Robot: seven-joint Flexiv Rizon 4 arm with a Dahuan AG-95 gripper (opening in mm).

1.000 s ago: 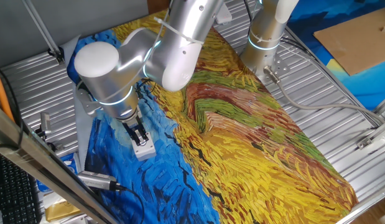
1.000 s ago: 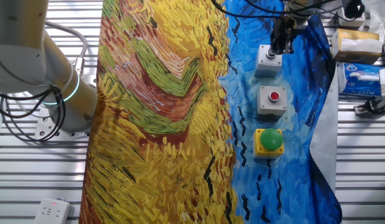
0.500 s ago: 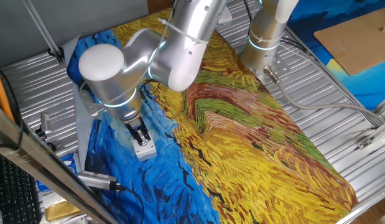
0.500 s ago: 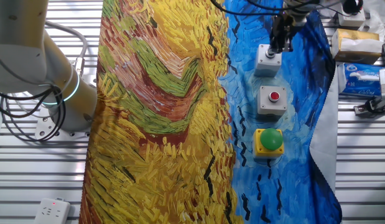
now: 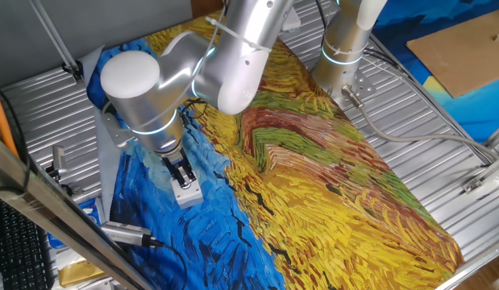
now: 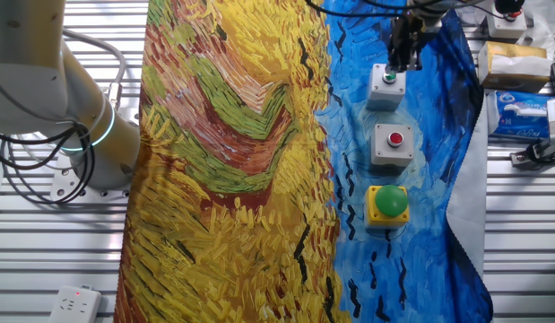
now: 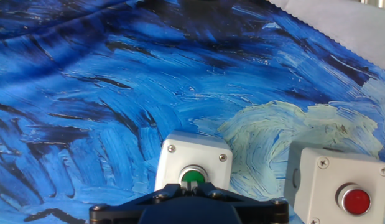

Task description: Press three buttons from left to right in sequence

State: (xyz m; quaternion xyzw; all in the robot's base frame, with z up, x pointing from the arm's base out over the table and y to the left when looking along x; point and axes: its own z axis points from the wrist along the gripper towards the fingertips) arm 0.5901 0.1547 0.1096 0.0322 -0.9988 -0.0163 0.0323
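Note:
Three button boxes stand in a row on the blue part of the painted cloth. The yellow box with the big green cap [image 6: 387, 204] is at one end, the grey-white box with the red button [image 6: 393, 144] in the middle, and the grey-white box with the small green button [image 6: 385, 85] at the other end. My gripper [image 6: 402, 65] is shut, fingertips touching each other, and hovers just above the small green button [image 7: 193, 176]. The hand view also shows the red-button box [image 7: 341, 186] to the right. In one fixed view the gripper [image 5: 183, 175] stands over that box [image 5: 189, 193]; the arm hides the other two boxes.
The painted cloth [image 6: 232, 161] covers the ribbed metal table. Tissue packs and small items [image 6: 519, 112] lie past the cloth's edge near the buttons. A second arm base [image 6: 89, 135] stands on the other side. A silver camera with a cable lies near the box.
My gripper has lifted slightly off the small green button, whose cap now shows below the fingertips. The boxes have not moved.

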